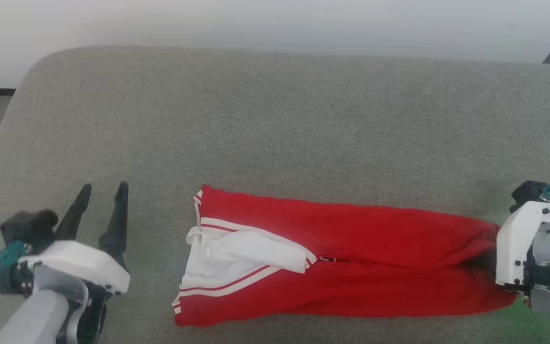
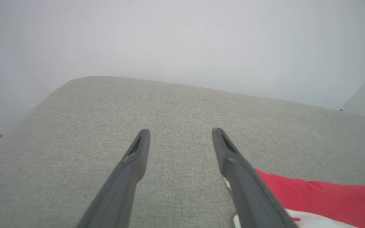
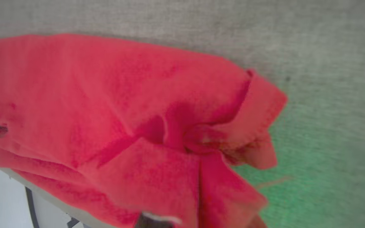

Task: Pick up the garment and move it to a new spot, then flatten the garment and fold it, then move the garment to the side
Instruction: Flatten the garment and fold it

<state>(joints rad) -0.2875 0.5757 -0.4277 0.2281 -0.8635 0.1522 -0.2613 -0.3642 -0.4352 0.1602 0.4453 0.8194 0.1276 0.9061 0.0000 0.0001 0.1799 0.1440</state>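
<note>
**Right tool at the garment's hem end, left tool apart beside the sleeves**

The garment (image 1: 351,258) lies on a grey fabric-covered worktop (image 1: 275,119), folded lengthwise into a long red band. A white sleeve (image 1: 246,253) with red-and-white striped trim lies folded on top of the garment at one end. The other end is plain red and narrows into a bunch. No letters or numbers show on the red side facing up.

The left tool (image 1: 104,187) hovers over bare worktop just beside the garment's sleeve end, without touching it. Its two dark fingers stand well apart with nothing between them. In the left wrist view the same tool (image 2: 181,131) points across the grey cloth, and a corner of the garment (image 2: 322,196) shows behind one finger (image 2: 249,190).

The right tool (image 1: 506,258) is at the garment's opposite, bunched end, its white housing touching the red cloth. Its fingers are hidden in the fabric. In the right wrist view the garment (image 3: 106,104) drapes over where the fingers rise, and its folds gather toward a pucker near the hem. Whether the fingers are together on the cloth or apart cannot be told.

A green tint (image 3: 312,177) lies on the worktop just past the garment's bunched end. Beyond the garment, the worktop's rounded far edge meets a pale wall (image 1: 275,24).
</note>
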